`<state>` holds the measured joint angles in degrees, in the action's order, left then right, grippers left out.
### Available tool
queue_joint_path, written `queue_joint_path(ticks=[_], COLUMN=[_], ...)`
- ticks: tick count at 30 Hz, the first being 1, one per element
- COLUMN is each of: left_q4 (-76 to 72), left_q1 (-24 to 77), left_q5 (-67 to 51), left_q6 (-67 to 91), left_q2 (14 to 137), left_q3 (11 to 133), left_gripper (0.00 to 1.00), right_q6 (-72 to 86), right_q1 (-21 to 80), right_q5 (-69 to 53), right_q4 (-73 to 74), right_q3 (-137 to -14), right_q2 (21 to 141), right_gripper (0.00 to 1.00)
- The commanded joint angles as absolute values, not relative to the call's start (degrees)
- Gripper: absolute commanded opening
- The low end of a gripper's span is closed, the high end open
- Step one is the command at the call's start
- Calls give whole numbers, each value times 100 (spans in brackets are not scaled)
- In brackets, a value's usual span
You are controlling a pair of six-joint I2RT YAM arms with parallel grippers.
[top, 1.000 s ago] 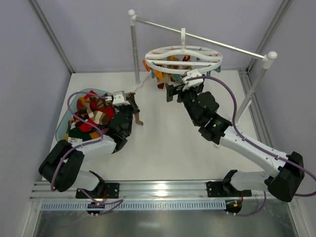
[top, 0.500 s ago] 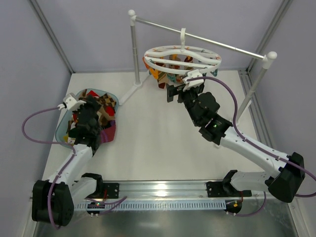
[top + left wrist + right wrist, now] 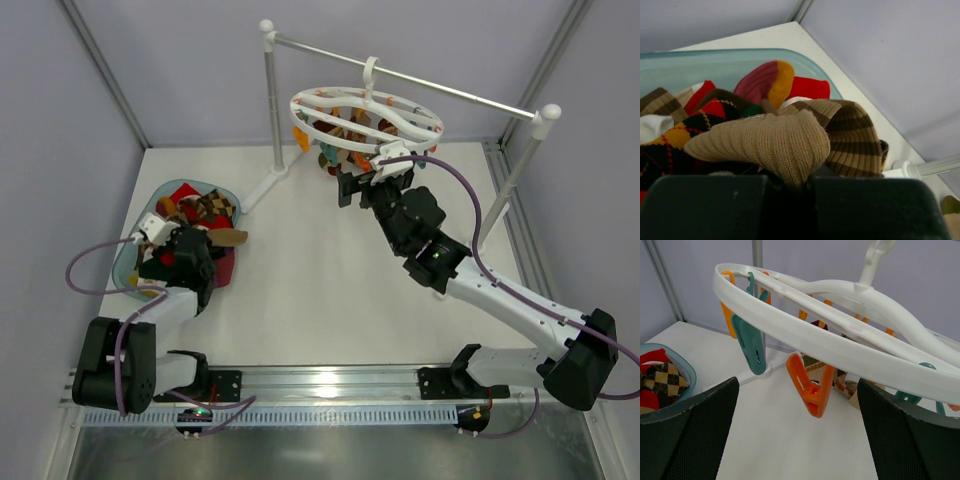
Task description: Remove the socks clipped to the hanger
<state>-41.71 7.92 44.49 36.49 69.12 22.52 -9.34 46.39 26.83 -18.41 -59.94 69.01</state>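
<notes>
The white ring hanger [image 3: 437,125] hangs from the rail, with several socks [image 3: 345,135] still clipped under it. My right gripper [image 3: 362,182] is open and empty just below its near rim. In the right wrist view the hanger [image 3: 840,347] crosses above my open right gripper [image 3: 797,430], an empty orange clip [image 3: 812,390] hangs between the fingers, and checked socks [image 3: 842,382] hang behind. My left gripper [image 3: 212,238] is over the bin, shut on a tan sock [image 3: 230,237]. In the left wrist view the left gripper [image 3: 795,187] pinches that tan sock [image 3: 770,142].
A teal bin [image 3: 125,265] at the left holds several removed socks, red, argyle and striped [image 3: 855,140]. The white rail stand [image 3: 450,92] with ball-topped posts spans the back. A teal clip [image 3: 750,340] hangs at the hanger's left rim.
My left arm swung left from the table's middle to the bin and folded back. It now holds a tan sock there. The hanger has swung slightly. The right arm has stayed put.
</notes>
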Motion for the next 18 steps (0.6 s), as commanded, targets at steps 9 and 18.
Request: queue_joint_path(ticks=[9,18], left_q4=[-4850,-5185], left_q1=[26,18], left_q5=[4280,4210], left_q6=[5115,5089], left_q2=[7549,7735], left_q3=[1890,1793], left_gripper=[0,12], right_q6=[-993,-993], right_q1=[4641,4641], right_q5=[2663,2672], right_q4=[-2092,-2083], right_q3=[-5968,-5985], right_q2=[6715,6741], right_gripper=[100,100])
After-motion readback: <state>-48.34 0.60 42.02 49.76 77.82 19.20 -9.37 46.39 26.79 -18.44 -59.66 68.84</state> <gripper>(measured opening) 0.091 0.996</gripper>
